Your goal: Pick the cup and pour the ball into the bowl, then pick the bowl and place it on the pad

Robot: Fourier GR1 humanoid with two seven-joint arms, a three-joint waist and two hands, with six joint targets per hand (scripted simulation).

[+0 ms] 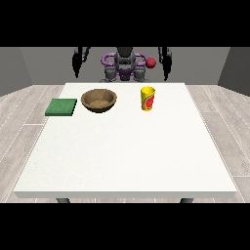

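Pad (61, 107) at left, bowl (99, 100) beside it, cup (147, 98) right, seemingly upright

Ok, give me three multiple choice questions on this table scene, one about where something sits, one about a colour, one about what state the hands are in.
1. What lies nearest the green pad?
A. the cup
B. the bowl
C. a spoon

2. What is the main colour of the cup?
A. blue
B. white
C. yellow

3. Where are the two hands?
A. hanging behind the table
B. both round the cup
C. pressing on the pad

Answers: 1 B, the bowl sits between pad and cup. 2 C, yellow with a red mark. 3 A, the hand at the view's left and the hand at the view's right hang beyond the table's far edge.
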